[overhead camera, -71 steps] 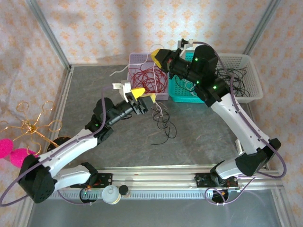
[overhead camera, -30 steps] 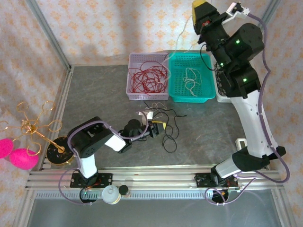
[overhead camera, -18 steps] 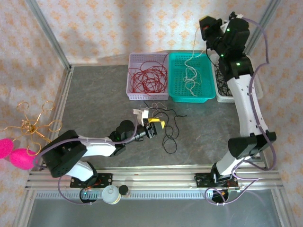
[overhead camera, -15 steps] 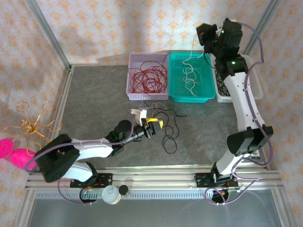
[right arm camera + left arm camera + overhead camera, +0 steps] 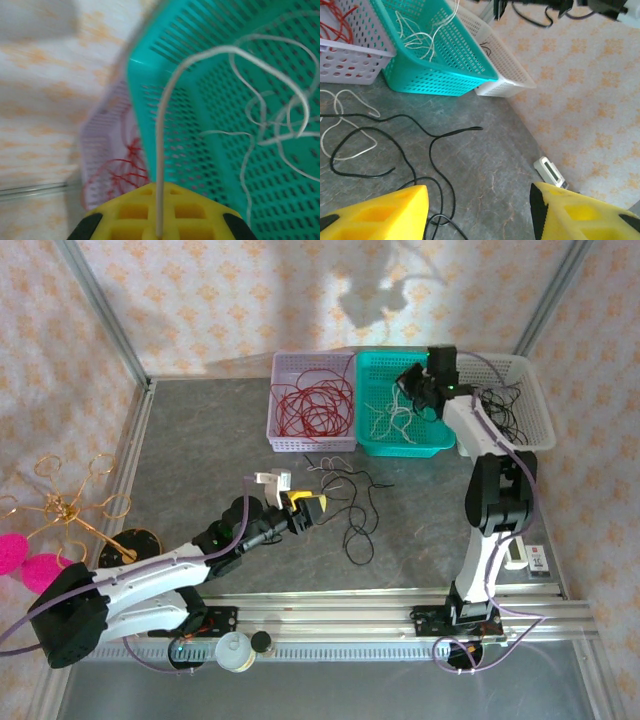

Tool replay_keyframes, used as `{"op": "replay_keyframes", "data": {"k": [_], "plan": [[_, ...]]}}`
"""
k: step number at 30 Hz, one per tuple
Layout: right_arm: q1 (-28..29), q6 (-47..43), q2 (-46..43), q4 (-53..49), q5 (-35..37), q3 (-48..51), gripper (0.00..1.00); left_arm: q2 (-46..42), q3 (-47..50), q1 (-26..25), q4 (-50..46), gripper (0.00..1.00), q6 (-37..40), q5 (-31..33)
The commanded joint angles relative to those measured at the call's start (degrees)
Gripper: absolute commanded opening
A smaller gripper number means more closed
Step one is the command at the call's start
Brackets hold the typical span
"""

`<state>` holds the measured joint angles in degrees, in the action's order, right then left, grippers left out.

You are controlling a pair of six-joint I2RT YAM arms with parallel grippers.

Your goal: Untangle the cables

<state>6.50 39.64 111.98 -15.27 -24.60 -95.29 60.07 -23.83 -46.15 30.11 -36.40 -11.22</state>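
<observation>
My left gripper (image 5: 307, 504) hovers low over the table, open, with nothing between its yellow fingers (image 5: 380, 210). Just right of it a loose black cable (image 5: 352, 512) lies in loops, seen close ahead in the left wrist view (image 5: 422, 150). A short white cable (image 5: 326, 472) lies beside it (image 5: 340, 125). My right gripper (image 5: 412, 380) hangs over the teal basket (image 5: 437, 445), shut on a white cable (image 5: 160, 125) that arcs down into the pile of white cable (image 5: 392, 420) there. Red cables (image 5: 312, 405) fill the lilac basket (image 5: 280, 444).
A white basket (image 5: 535, 410) at the back right holds black cables (image 5: 500, 412). A gold wire stand (image 5: 70, 502) and pink balls (image 5: 40, 570) sit left of the table. A small white device (image 5: 535, 558) lies at the right edge (image 5: 549, 171).
My right arm has swung down from high above to the teal basket, lowering the white cable into it. My left gripper has partly closed and shifted slightly left.
</observation>
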Motion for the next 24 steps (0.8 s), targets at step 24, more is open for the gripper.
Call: {"op": "replay_keyframes", "data": {"k": [24], "plan": [[-0.74,-18.71,1.18,-25.8,14.42,-14.06,0.54,6.73,-4.48,-0.55,-0.21,0.57,0.22,-2.1]]}}
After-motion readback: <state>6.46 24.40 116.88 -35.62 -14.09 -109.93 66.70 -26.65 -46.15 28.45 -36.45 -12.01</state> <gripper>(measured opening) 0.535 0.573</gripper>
